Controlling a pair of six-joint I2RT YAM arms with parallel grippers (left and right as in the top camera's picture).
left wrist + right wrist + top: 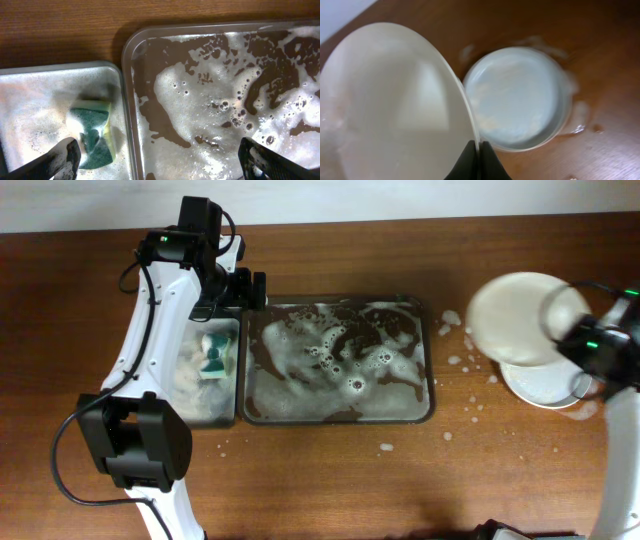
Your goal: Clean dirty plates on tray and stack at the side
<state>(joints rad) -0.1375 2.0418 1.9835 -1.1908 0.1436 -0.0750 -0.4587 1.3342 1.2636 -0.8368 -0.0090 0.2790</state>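
The grey tray (432, 360) lies mid-table, covered in white foam, with no plate on it (129, 60). My right gripper (572, 345) is shut on the rim of a white plate (515, 315), held tilted above the table to the right of the tray. In the right wrist view this plate (390, 110) stands on edge, its rim pinched in my right gripper (478, 150). Below it another white plate (517, 95) rests on the table (550, 385). My left gripper (160, 160) hangs open over the tray's left rim, one finger (62, 160) by the green sponge (92, 135).
A smaller tray (195, 405) left of the big one holds the green sponge (214, 355) in suds. Foam spots (455, 325) dot the wooden table between the tray and the plates. My left arm (150, 330) runs along the left side.
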